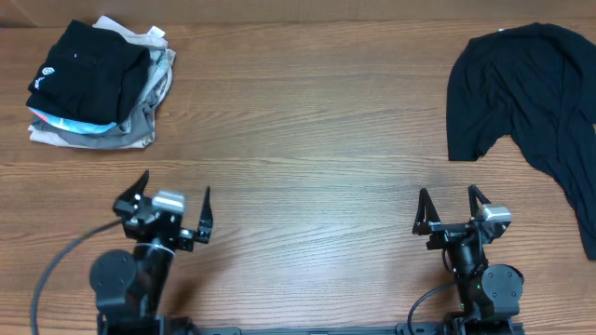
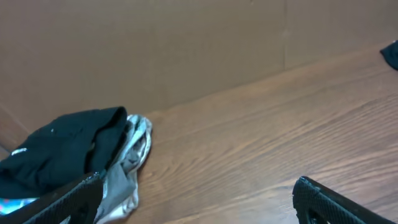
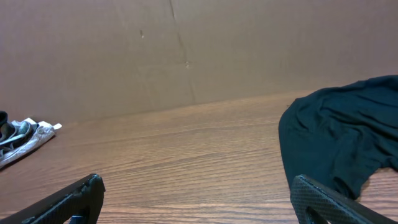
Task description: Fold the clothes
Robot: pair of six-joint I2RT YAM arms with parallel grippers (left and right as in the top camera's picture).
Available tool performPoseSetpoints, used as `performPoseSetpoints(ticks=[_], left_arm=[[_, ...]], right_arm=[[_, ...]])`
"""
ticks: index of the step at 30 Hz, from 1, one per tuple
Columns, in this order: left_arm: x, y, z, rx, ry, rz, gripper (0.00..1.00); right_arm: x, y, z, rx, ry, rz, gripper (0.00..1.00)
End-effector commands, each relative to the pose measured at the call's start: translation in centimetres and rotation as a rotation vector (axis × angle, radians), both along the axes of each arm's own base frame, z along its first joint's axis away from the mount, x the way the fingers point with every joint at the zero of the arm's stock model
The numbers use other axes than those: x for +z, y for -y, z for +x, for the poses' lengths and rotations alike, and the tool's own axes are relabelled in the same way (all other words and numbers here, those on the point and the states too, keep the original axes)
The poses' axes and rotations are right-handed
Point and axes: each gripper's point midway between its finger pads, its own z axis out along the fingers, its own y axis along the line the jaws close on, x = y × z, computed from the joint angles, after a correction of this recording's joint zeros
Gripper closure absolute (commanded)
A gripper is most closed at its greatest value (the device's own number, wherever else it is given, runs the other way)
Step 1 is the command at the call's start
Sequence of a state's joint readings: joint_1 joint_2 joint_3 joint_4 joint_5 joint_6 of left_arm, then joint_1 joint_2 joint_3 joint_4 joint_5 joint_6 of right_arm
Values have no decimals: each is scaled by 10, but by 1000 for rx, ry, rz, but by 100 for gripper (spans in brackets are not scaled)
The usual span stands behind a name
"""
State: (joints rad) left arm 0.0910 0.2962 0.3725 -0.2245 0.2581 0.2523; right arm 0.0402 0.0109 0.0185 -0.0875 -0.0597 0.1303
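Well, left claw (image 1: 175,184), right claw (image 1: 448,193) wide open, empty. Folded pile (image 1: 93,79) far left, black shirt (image 1: 531,84) far right.

Loose T-shirt (image 1: 531,88) black; stack (image 1: 88,67) black over grey; table (image 1: 307,121) wood-grain brown.

robot test bench: wood-grain table (image 1: 307,130) walled by plain brown cardboard (image 3: 186,50).

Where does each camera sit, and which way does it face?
Overhead: above the table, looking straight down; left end effector and right end effector open at bottom.
Left wrist: on left arm, facing the folded pile; own fingers show.
Right wrist: on right arm, facing the loose black shirt; own fingers show.
Shared: both wrist views catch pile and shirt.
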Motion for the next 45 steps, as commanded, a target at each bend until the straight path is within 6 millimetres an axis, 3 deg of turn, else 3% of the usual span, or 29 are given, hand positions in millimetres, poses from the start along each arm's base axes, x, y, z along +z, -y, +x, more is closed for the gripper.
performPoseSetpoints(ticks=[1, 23, 30, 34, 45], left_arm=[[-10, 5, -4, -29, 49, -12, 0], [-31, 9, -7, -42, 251, 16, 0], [-45, 16, -6, -70, 210, 39, 0], [-73, 14, -6, -66, 96, 35, 0], [-71, 13, -6, -55, 99, 11, 0]], right_arm=[[-2, 0, 0, -1, 4, 0, 0], [-2, 0, 0, -1, 4, 0, 0], [-2, 0, 0, -1, 4, 0, 0], [-2, 0, 0, -1, 4, 0, 0], [-2, 0, 0, -1, 4, 0, 0]])
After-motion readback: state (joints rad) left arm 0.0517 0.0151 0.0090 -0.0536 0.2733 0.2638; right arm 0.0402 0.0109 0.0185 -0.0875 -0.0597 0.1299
